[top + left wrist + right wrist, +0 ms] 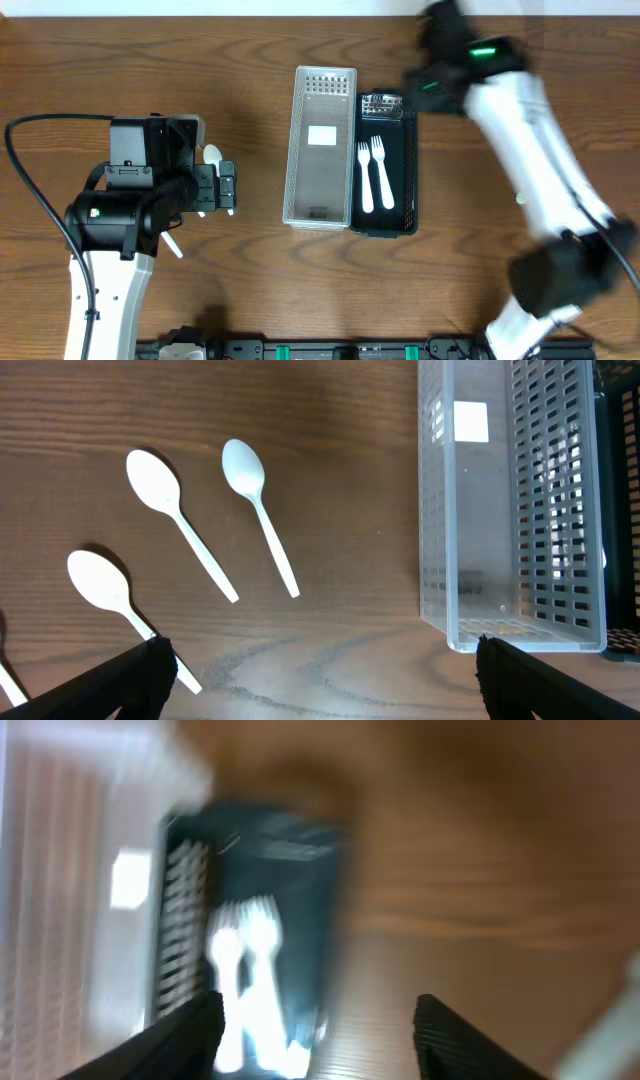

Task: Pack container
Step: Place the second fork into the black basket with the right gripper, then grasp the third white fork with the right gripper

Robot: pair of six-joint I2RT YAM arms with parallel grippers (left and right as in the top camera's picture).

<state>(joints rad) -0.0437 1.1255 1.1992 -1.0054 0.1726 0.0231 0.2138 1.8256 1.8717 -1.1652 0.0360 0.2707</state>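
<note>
Wooden table (250, 60): at centre, empty clear basket (320, 150) beside black basket (408, 180) holding two forks (373, 175), apparently sorted by type; three spoons (180, 520) near left edge below left gripper (320, 660), splayed, empty; right gripper (320, 1020), blurred, likewise.

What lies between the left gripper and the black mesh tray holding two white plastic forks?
The clear perforated plastic bin, beyond a strip of bare wooden table; the overhead view shows it.

From my station, all I see apart from the job is the brown wood-grain table (250, 40) — darker streaks running through its surface — plus a white strip along the overhead view's top edge and a black rail (320, 351) with green fittings along its bottom edge, partly cut off.
</note>
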